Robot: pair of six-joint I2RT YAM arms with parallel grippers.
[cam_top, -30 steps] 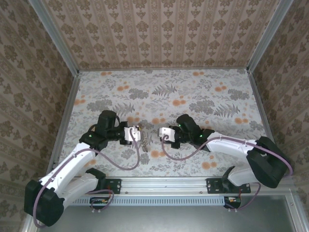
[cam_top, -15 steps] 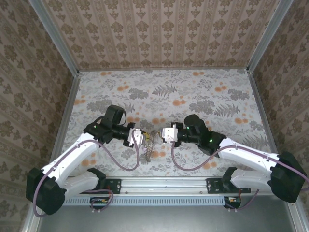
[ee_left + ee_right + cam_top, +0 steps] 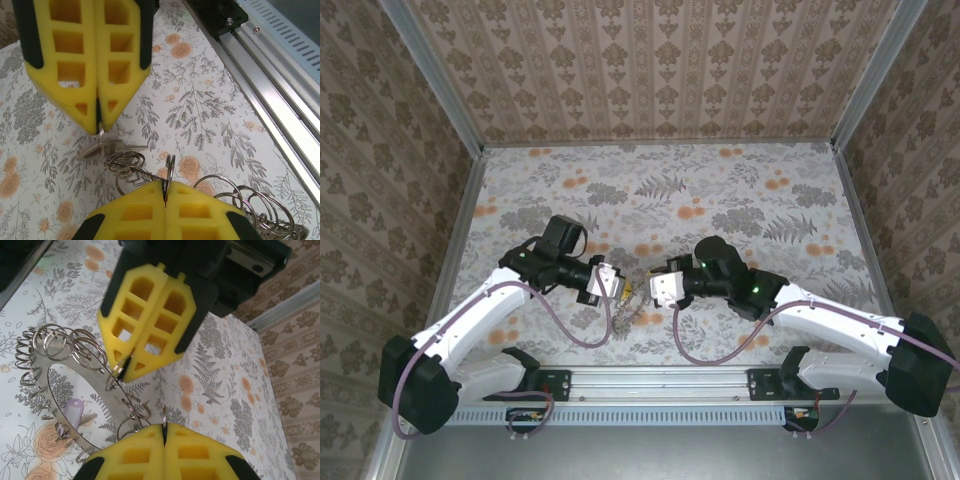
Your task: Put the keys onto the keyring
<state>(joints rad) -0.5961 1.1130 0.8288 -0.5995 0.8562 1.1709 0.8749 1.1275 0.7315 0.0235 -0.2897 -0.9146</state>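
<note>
Fingers fully closed on both arms: left gripper (image 3: 165, 194) pinches 1 split ring (image 3: 170, 167) on the keyring (image 3: 111, 384) — right gripper (image 3: 163, 430) pinches a key by its small ring.

Bright, even, diffuse light; faint soft shadows; small glints on the keyring (image 3: 70, 347).

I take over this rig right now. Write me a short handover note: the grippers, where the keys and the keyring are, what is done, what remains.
Left gripper: shut, pinching a thin wire loop of the keyring.
Right gripper: shut, pinching a key by its small ring.
The keyring is held by the left gripper alone.
Purple key: seen through the ring's hollow; whether it is threaded, I cannot tell.
Left to do: check the keys, and thread any loose one.
</note>
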